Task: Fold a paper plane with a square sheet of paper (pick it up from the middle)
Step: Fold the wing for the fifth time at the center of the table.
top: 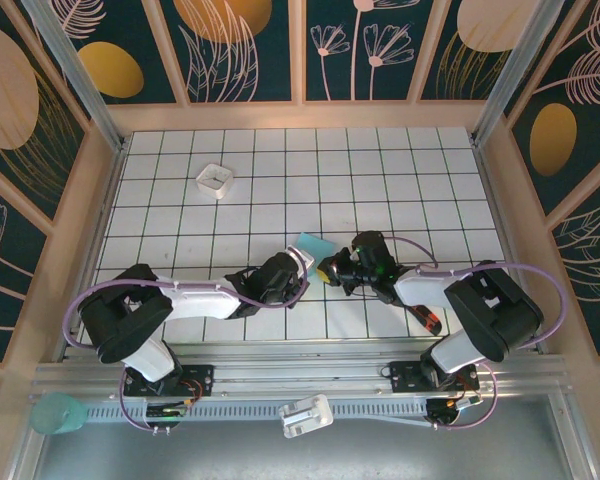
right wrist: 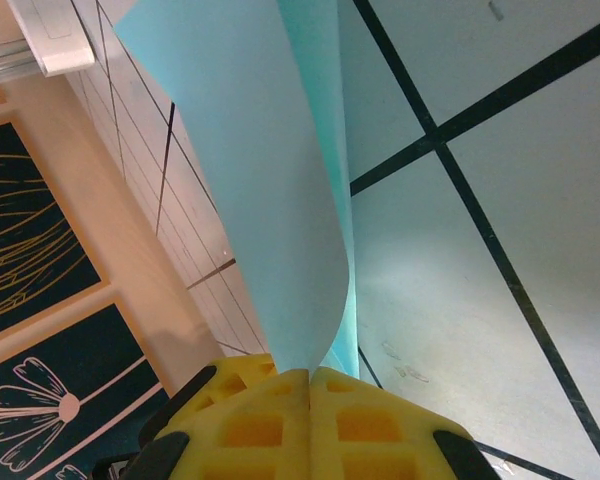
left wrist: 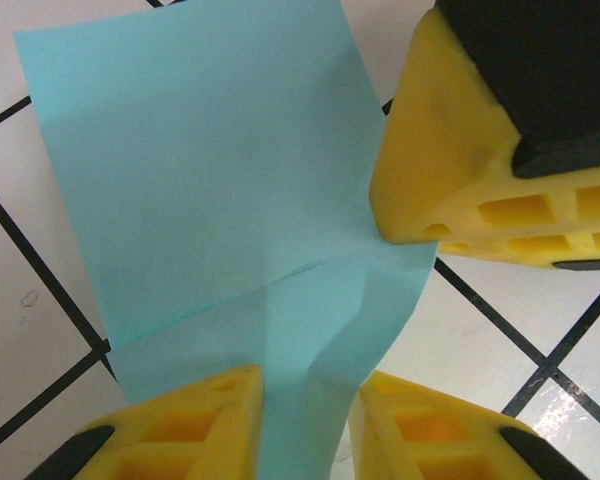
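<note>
- A small white square tray (top: 216, 180) sits far off to the left on the white gridded table (top: 400, 190), well apart from the work and playing no part in this step.
- The left gripper (top: 299, 263) reaches to mid-table. In its wrist view its yellow fingers (left wrist: 180, 430) stand partly apart on either side of a strip of paper. A gap shows between them, so it is unclenched and grasps nothing.
- The thin turquoise-blue square sheet of paper (top: 310, 243) is between the two grippers, just beyond their tips.
  - In the left wrist view one line runs across it; I cannot tell whether that is a crease or the edge of a folded layer.
  - Nothing dart-shaped shows, so I judge the folding to be at an early step, with a first fold being formed or lined up.
- The right gripper (right wrist: 308, 372) is clenched on the sheet's edge, and the paper rises in a curve from its closed pads. From the left wrist view its yellow finger (left wrist: 450, 180) nips the sheet's right edge where the line ends.
- The next move probably calls for two things.
  - The left jaws should close squarely on the strip they straddle, without dragging it.
  - The right grip should hold firm so the edges keep aligned. The paper is thin and ripples near the left fingers, so a skewed pinch could set a false crease.
- A slim red-and-black pen-like tool (top: 427, 318) lies beside the right arm, untouched.
</note>
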Robot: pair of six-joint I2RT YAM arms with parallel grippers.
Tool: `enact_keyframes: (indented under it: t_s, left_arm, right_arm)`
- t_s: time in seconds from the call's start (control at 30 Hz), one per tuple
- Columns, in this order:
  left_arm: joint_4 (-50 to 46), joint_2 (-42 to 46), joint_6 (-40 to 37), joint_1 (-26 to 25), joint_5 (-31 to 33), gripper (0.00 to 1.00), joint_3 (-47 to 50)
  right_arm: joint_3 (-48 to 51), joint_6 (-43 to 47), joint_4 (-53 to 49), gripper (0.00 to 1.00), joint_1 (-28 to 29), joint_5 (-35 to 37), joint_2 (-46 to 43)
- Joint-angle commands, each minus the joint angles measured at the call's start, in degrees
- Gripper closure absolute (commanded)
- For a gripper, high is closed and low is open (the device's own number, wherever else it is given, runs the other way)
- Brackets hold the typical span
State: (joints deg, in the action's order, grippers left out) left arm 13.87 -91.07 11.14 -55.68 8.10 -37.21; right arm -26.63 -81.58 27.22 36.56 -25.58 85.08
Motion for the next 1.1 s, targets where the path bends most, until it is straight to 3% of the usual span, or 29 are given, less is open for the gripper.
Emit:
enact_keyframes:
  t_s: [0.0,0.2,0.67,1.07]
  left_arm:
    - [0.1,-0.95,-0.32,-0.26,1.33,0.73,-1.34]
    - [-0.44,-1.4,-0.54,-0.24,1.5,0.73,-1.37]
    - [0.19,0.54,-2.42,-0.28,4.01,0.5,0.74]
    - [-0.15,1.71,-2.85,-0.31,7.15,0.46,0.56]
  right_arm:
    - [-1.18,-0.81,1.29,1.0,0.7,-0.78,0.6]
    - [-1.18,-0.95,1.28,1.0,0.81,-0.96,0.59]
    - [-1.58,-0.84,0.31,1.0,0.03,-1.49,0.35]
    - [-1.15,-0.68,0.21,1.0,0.01,-1.49,0.63]
